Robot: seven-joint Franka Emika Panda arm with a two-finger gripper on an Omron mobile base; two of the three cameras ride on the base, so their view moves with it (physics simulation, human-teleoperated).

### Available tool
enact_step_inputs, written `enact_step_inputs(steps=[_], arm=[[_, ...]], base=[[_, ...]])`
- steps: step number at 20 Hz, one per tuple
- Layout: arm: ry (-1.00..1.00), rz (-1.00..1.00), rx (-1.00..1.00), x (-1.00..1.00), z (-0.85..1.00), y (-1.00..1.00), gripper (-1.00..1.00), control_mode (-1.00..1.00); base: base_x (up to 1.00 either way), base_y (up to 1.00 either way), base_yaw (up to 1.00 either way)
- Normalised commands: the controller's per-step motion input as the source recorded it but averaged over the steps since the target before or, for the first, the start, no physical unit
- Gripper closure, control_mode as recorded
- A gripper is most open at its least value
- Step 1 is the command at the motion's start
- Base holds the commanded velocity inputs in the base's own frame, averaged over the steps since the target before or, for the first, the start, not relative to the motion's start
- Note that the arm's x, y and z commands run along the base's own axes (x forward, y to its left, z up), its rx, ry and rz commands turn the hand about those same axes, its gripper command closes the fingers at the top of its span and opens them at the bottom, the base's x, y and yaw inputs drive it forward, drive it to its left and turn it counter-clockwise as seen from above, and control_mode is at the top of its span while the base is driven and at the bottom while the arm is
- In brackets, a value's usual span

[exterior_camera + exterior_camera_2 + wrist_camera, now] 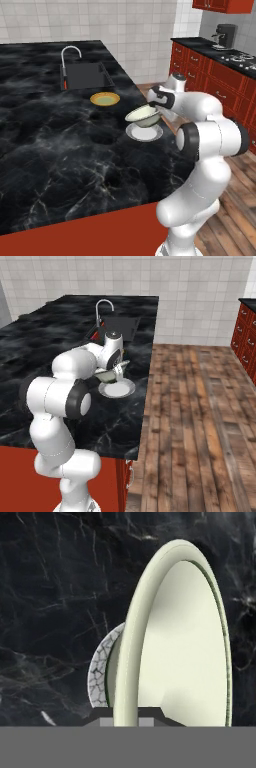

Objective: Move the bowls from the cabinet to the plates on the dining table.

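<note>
Above the black marble dining table [50,150], the pincer [156,111] pinches the cream bowl's [142,115] rim over the grey plate [145,133].

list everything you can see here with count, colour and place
cream bowl: one, greenish cream, held tilted above the grey plate
grey plate: one, pale grey, near the table's right edge
orange plate: one, orange-yellow, in front of the sink
dining table: one, black marble with white veining, red front
sink: one, dark, with a silver faucet
coffee machine: one, dark, on the far counter
drawers: several, red, right side
end effector: one, white, shut on the cream bowl's rim
</note>
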Motion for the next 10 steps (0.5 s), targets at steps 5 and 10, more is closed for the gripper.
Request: enact_step_inputs(steps=[5,10], arm=[[0.0,0.0,0.02,0.25,-0.18,0.0,1.0,-1.0],[0.0,0.0,0.01,0.2,-0.19,0.0,1.0,-1.0]], base=[[0.0,0.0,0.0],[0.0,0.0,0.0]])
